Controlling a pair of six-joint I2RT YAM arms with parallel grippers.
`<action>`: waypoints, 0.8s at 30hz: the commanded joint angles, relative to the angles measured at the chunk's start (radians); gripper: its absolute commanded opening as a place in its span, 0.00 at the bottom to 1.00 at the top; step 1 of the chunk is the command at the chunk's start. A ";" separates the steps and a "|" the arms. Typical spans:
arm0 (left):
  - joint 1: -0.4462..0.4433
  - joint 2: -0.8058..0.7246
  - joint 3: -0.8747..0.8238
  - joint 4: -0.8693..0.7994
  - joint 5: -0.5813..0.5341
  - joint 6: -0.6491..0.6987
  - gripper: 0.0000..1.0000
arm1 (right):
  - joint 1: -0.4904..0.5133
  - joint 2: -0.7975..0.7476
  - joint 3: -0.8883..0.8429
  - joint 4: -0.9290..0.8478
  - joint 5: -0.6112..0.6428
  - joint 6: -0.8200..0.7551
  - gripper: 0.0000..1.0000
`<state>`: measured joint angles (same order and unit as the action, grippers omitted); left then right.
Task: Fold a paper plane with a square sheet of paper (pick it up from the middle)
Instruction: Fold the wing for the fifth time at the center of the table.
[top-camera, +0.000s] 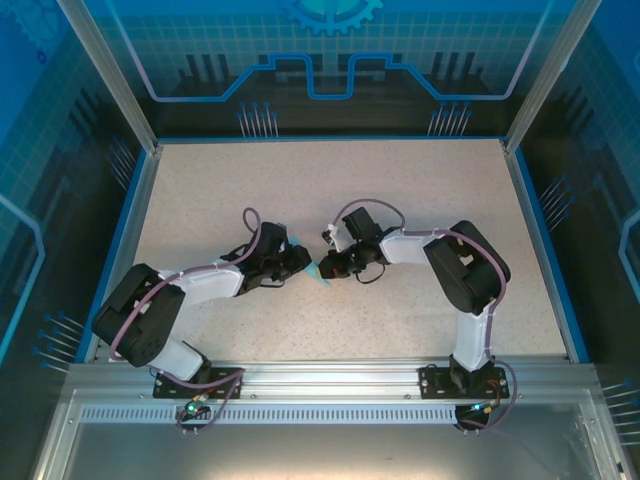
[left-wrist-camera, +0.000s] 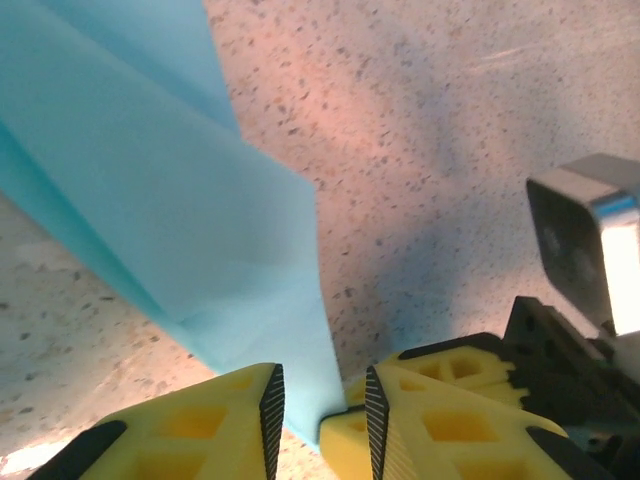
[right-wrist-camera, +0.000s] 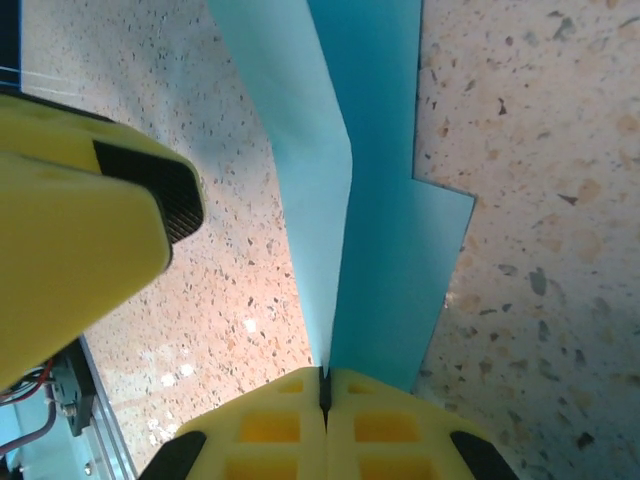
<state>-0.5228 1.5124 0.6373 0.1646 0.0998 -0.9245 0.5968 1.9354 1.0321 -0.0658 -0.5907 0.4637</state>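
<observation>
from above, a speckled beige tabletop (top-camera: 400, 190) with a matte, stone-like grain carries both black-and-white arms, bent inward so they meet near the middle. between the left gripper (top-camera: 303, 262) and the right gripper (top-camera: 328, 264) sits a thin light-blue sheet of paper (top-camera: 322, 271), seen here as a small sliver, its outline mostly hidden by the fingers. in the left wrist view the paper (left-wrist-camera: 200, 220) is smooth and matte, folded into flat overlapping panels with sharp straight edges; its long axis runs from the upper left down to a narrow end pinched by the right gripper, beyond the left gripper (left-wrist-camera: 320, 410), whose blocky yellow fingers (left-wrist-camera: 220, 425) with ribbed black pads stand a little apart. a grey square-cornered housing (left-wrist-camera: 585, 240) sits at the right. in the right wrist view the paper (right-wrist-camera: 380, 200) runs lengthwise away from the right gripper (right-wrist-camera: 325, 395), a crisp crease along its length, and the yellow jaws are pressed together, pinching its near end.
</observation>
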 joint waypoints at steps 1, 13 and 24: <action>0.000 -0.020 -0.024 0.022 -0.018 0.029 0.29 | -0.010 0.041 -0.002 0.021 -0.069 0.026 0.00; 0.000 0.002 -0.036 0.055 0.006 0.035 0.28 | -0.031 0.096 0.000 0.046 -0.114 0.086 0.00; -0.002 0.080 -0.019 0.094 0.055 0.038 0.17 | -0.050 0.144 0.033 -0.011 -0.115 0.119 0.00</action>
<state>-0.5228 1.5665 0.6178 0.2268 0.1276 -0.9070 0.5629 2.0293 1.0515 -0.0277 -0.7452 0.5701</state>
